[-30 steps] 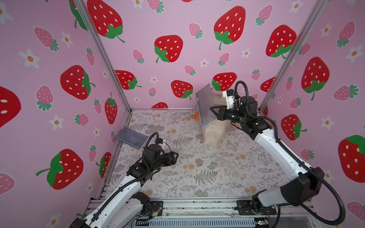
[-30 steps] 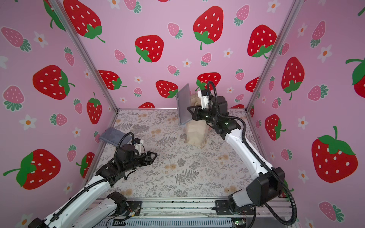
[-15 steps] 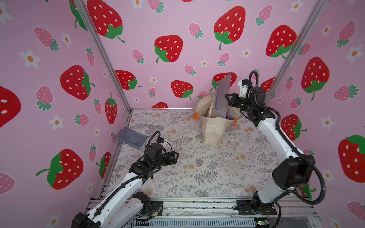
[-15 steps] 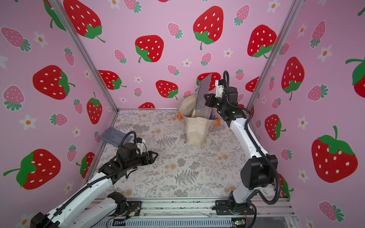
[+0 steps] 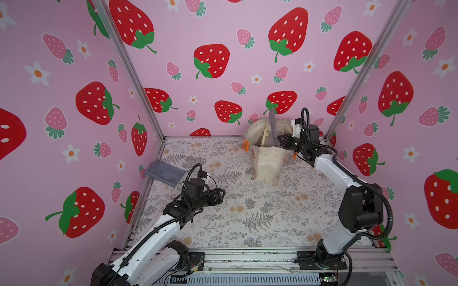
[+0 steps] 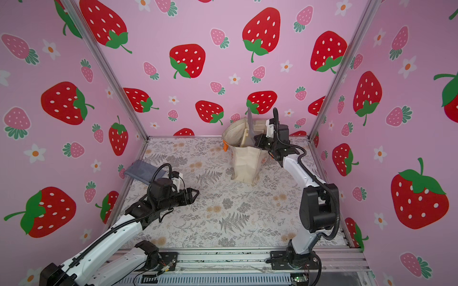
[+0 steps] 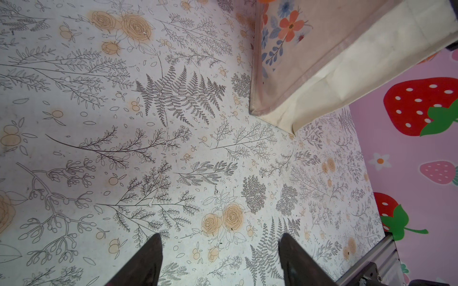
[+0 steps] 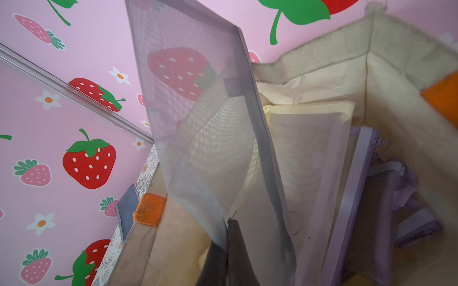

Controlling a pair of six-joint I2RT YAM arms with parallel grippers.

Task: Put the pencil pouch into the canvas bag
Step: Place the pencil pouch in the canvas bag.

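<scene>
Nearest, the left gripper (image 5: pixel 221 195) is held low over the floral tabletop (image 5: pixel 247 210), its jaws spread with nothing between them. Further back, a spare grey pouch (image 5: pixel 165 172) is seen lying at the foot of the left wall. At the far side, the canvas bag (image 5: pixel 267 161) is stood upright with its mouth open. The grey mesh pencil pouch (image 5: pixel 272 126) is pinched near its lower edge by the right gripper (image 5: pixel 279 141). It is held upright, its lower part inside the bag's mouth and its upper end above the rim. Other pouches (image 8: pixel 309 148) are seen inside the bag.
</scene>
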